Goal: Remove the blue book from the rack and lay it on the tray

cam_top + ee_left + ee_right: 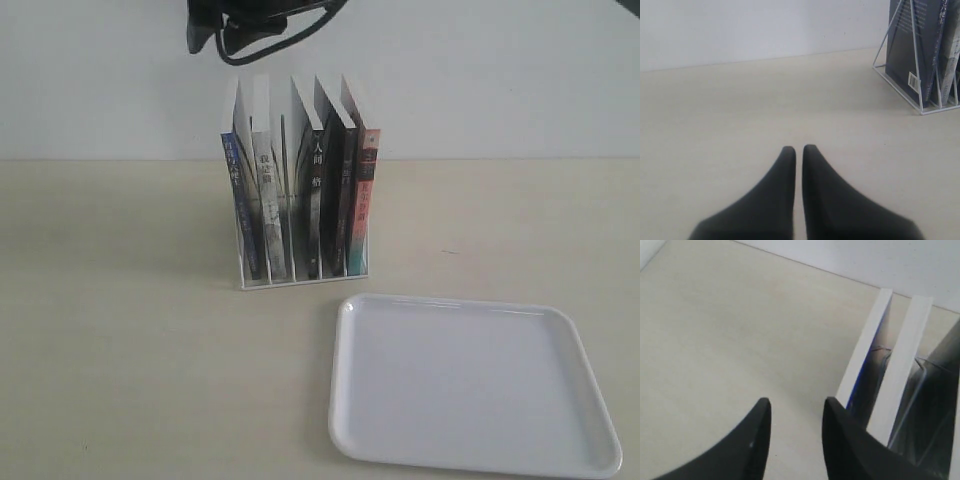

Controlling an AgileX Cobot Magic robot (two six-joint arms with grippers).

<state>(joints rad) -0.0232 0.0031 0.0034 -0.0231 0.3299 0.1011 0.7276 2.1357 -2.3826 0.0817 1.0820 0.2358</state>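
- The right gripper [796, 405] is hovering over the top of the rack with its fingers spread and nothing between them. One finger is sitting just beside the top edge of the blue book [865, 355]; the other is hanging over bare counter [120, 350].
- The left gripper [799, 150] is riding low over the counter on the left-edge side of the rack. Its fingers are pressed almost together on nothing, so it's not doing anything useful yet.
- The blue book is standing upright in the rack's end slot, the one facing the counter's left edge. Nothing is blocking its outer cover.
- The grey-white-spined book [268, 190] is standing in the next slot with a small gap between them. I'd be sliding the inner finger into that gap and not bumping that book.
- It's a thin paperback and probably floppy, so I'd be pinching well down past the top edge and not just nipping the corner.
- The rack [300, 278] is sitting near the counter's back edge, about midway along. It looks light, so I'm guessing it's going to lift with the book unless the pull is going straight up along the wire dividers.
- The tray [470, 390] is lying flat toward the front right corner, close in front of the rack, so the book will be needing a turn to flat on the way over.
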